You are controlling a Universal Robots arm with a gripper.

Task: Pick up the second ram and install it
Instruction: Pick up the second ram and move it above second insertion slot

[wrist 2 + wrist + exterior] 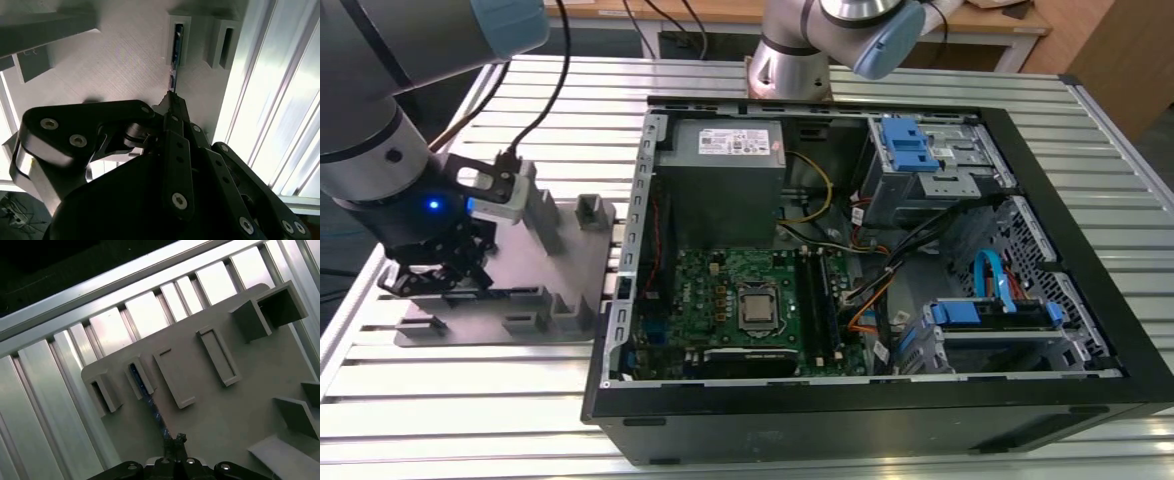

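The second ram is a thin dark stick standing on edge in a slotted post of the grey holder plate. In the second wrist view the ram runs from that post straight into my fingertips. My gripper is shut on the ram's near end. In the exterior view my gripper hangs low over the near end of the holder plate, at that view's left, beside the open computer case.
The open black computer case lies to the exterior view's right of the plate, with the motherboard and its long black slots inside. A second arm's base stands behind the case. A slatted aluminium table carries everything.
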